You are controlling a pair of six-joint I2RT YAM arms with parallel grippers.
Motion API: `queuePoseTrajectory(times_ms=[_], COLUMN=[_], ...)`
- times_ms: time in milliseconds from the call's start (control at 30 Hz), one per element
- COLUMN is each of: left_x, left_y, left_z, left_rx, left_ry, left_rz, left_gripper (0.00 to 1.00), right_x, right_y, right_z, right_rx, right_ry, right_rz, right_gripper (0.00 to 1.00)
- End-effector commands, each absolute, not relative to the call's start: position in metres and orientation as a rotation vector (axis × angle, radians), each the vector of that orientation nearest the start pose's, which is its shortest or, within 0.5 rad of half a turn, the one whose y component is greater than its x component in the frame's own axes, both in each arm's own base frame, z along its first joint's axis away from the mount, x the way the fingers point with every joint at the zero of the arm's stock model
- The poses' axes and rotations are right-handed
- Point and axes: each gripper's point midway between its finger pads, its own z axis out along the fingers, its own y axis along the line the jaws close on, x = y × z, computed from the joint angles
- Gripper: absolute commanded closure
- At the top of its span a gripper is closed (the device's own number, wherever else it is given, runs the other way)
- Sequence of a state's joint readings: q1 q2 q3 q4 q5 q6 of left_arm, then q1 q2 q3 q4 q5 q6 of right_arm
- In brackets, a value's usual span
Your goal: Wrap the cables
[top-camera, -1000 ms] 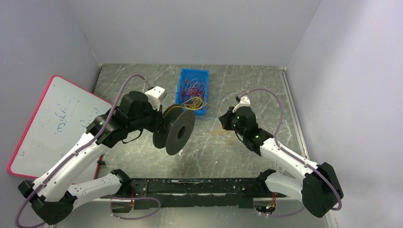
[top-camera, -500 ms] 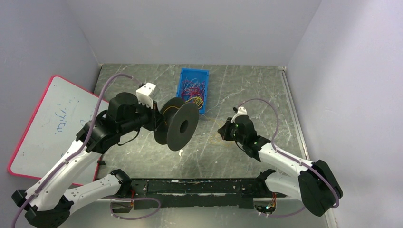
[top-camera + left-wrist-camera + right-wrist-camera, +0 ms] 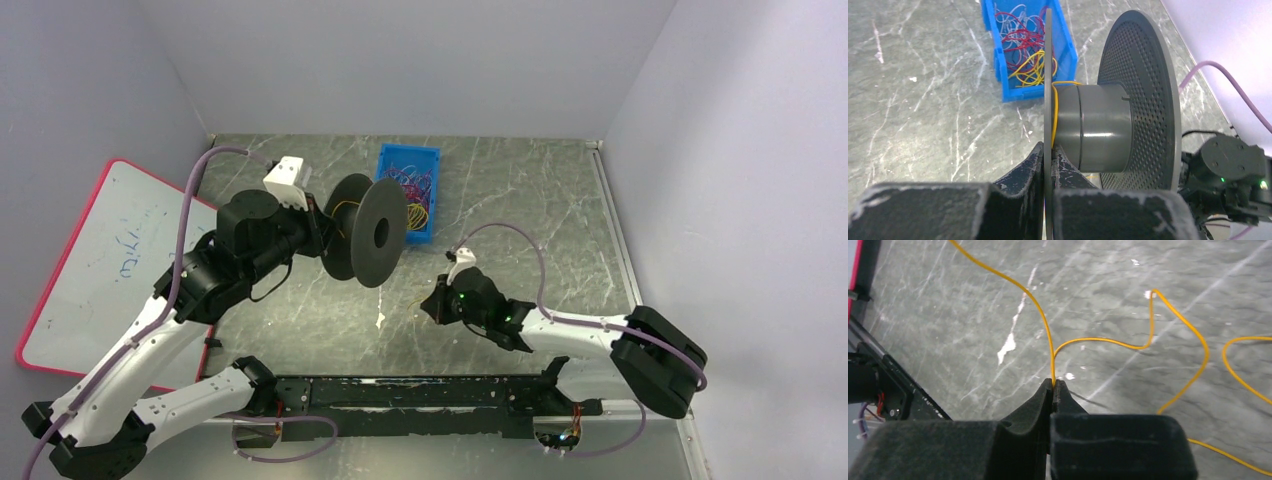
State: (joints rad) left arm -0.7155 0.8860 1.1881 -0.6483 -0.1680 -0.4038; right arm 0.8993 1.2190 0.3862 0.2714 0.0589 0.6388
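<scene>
Now, left fingers (image 3: 1032, 167) clamp the spool (image 3: 1143, 100) by its flange above the surface (image 3: 520, 200); right fingers (image 3: 1040, 400) pinch the yellow cable (image 3: 1046, 340) tight near the near edge. Spare cables (image 3: 1018, 40) sit in the blue bin (image 3: 1023, 93) at the far edge. Wanted: steady tension, turns laid neatly across the hub (image 3: 1093, 130).

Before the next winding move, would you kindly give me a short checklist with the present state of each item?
1. Left gripper clamped on the spool rim: ok.
2. Right gripper pinching the yellow cable: ok.
3. Cable started on the spool's core: ok, a turn shows there.
4. Slack on the table free of knots: cannot tell; loose loops lie there.
5. Spool clear of the blue bin: ok.
</scene>
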Motion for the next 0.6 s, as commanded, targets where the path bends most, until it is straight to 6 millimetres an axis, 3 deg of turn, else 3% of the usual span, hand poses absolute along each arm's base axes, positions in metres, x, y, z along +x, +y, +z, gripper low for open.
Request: queuePoseTrajectory(times_ms=[0,300,567], left_x=[0.245,0.264,0.278], left_y=[-0.174,-0.157,-0.150], left_z=[0.370,0.346,0.317], left_rx=[0.048,-0.080,-0.140], left_ry=[1.798,1.837,1.880], left_rz=[-0.598,-0.450,-0.338], left_gripper=[0.93,0.93,0.93], right_x=[0.198,0.158,0.125], right_y=[0.298,0.348,0.388], right_z=[0.081,0.085,0.124], right_rx=[-0.254,-0.436,-0.622], right_ry=[2.150,2.147,2.076], right_rz=[0.850,0.889,0.897], right_gripper=[1.00,1.00,1.00])
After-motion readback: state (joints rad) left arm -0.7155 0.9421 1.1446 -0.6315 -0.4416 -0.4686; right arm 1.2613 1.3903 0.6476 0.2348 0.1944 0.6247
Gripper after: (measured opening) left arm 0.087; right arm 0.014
